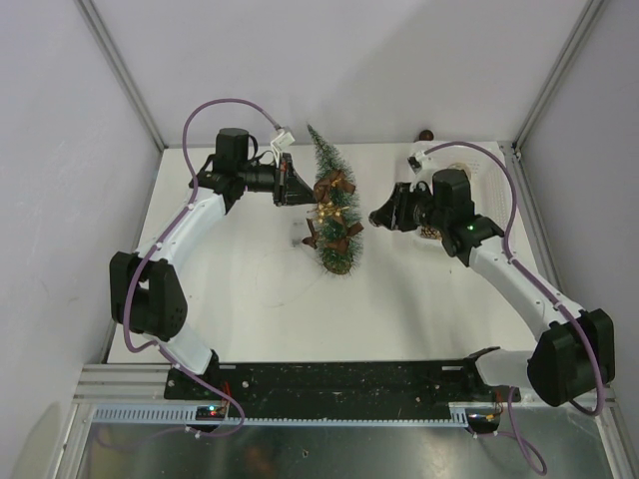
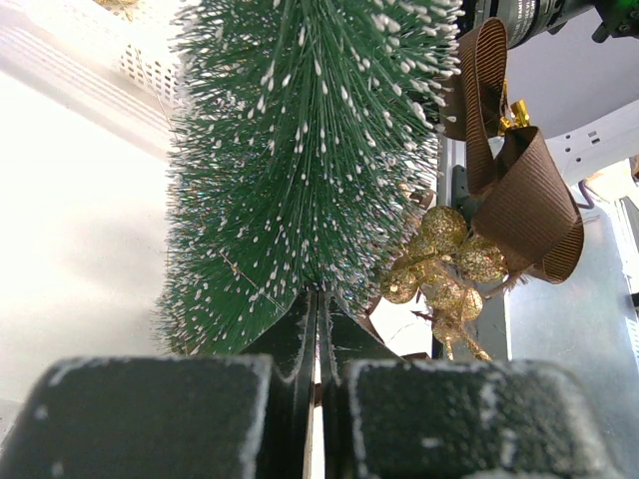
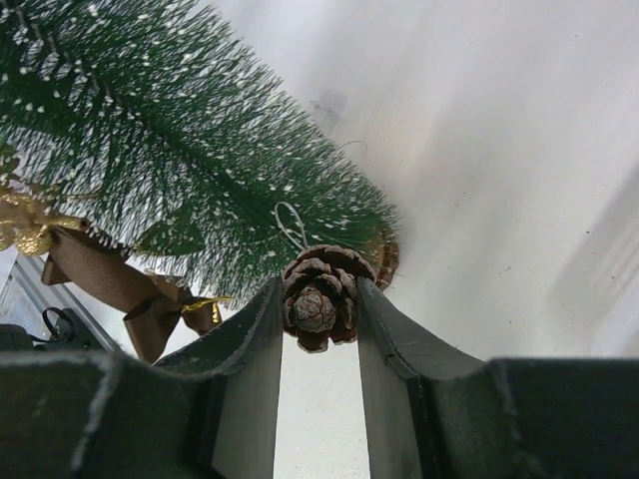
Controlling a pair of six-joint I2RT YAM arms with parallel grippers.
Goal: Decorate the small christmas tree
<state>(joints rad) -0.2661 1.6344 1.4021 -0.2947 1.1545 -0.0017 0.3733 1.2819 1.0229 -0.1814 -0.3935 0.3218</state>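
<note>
Just ahead of the left pincer (image 1: 293,182), the small christmas tree (image 1: 332,205) is standing on the white table (image 1: 250,299), and its frosted green bristles are filling most of that wrist's view. This pincer's fingers (image 2: 290,344) are pressing flat together with no gap showing, and their tips are poking into the lower bristles. Whether any bristles are being nipped between them I cannot tell. Beyond those tips and to their right, a brown ribbon (image 2: 519,190) is hanging on the tree in a looped bow. A cluster of glittery gold balls (image 2: 444,254) is dangling just beneath it. Further off to the upper left, behind the tree, a white mesh basket (image 2: 140,60) is showing.

On the tree's opposite side, the right pincer (image 1: 377,217) is clamping a pine cone (image 3: 318,296) between its two fingers (image 3: 250,349). The cone is sitting right at the fingertips, and a thin wire loop (image 3: 290,225) is sticking out above it. Just past the cone, the tree's lower bristles are slanting across the view, close to the loop. Whether they are touching it I cannot tell.
</note>
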